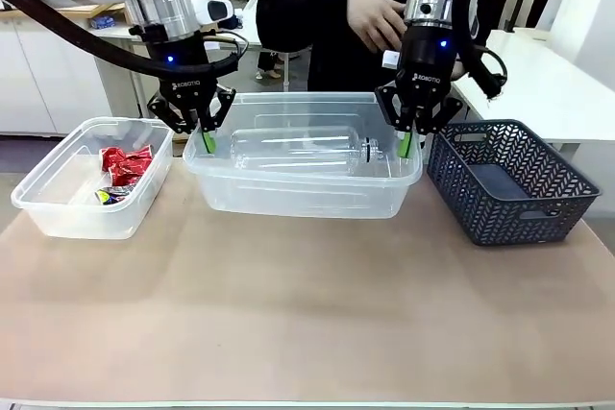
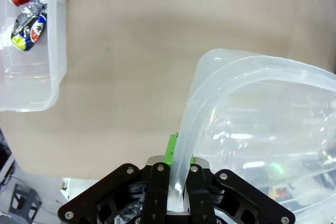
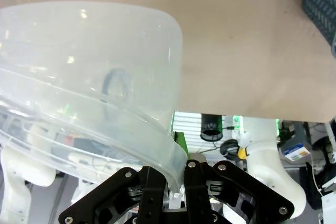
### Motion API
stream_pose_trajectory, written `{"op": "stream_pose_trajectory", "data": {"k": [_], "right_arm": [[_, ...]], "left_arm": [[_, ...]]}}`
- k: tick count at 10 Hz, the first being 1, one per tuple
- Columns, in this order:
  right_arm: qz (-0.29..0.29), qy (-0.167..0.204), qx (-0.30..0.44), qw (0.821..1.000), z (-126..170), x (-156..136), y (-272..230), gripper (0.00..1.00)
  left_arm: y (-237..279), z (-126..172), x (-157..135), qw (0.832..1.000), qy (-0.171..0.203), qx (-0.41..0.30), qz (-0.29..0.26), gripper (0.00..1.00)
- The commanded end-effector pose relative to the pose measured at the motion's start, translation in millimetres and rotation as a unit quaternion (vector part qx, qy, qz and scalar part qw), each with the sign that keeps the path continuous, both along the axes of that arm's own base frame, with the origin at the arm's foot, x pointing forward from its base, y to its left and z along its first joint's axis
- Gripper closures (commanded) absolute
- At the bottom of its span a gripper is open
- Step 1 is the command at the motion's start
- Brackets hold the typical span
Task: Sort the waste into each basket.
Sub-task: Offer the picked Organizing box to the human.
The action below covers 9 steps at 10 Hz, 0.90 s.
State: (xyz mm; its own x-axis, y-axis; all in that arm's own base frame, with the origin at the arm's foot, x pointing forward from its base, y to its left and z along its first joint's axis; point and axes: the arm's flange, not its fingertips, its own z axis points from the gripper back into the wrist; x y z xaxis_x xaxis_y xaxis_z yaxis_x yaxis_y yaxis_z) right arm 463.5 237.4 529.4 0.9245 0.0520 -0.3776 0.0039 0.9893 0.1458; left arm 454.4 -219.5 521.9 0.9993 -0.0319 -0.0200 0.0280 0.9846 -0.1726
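Front view: I see the left gripper point(image 1: 208, 141) and right gripper point(image 1: 406, 147) each pinching an end rim of the middle basket point(image 1: 303, 201), a bottle point(image 1: 293, 148) inside; wrappers point(image 1: 123, 172) lie in the basket point(image 1: 58, 208) left of it.

Left wrist: fingers clamp the rim point(image 2: 181, 156).

Right wrist: the same pinch on the rim point(image 3: 173, 156).

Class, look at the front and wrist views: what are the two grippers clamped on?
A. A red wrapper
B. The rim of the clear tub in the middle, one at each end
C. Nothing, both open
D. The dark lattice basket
B: the left gripper and right gripper each pinch the rim of the middle clear tub, as both wrist views show.
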Motion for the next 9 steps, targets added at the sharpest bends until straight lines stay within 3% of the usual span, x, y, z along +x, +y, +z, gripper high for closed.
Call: {"op": "stream_pose_trajectory", "data": {"k": [1,9], "right_arm": [[0.005,-0.004,0.007,1.0,4.2,-4.3,4.3,0.95],[0.005,-0.004,0.007,1.0,4.2,-4.3,4.3,0.95]], "left_arm": [[2.3,-1.2,-0.7,1.0,-0.01,-0.001,0.006,0.96],[2.3,-1.2,-0.7,1.0,-0.01,-0.001,0.006,0.96]]}}
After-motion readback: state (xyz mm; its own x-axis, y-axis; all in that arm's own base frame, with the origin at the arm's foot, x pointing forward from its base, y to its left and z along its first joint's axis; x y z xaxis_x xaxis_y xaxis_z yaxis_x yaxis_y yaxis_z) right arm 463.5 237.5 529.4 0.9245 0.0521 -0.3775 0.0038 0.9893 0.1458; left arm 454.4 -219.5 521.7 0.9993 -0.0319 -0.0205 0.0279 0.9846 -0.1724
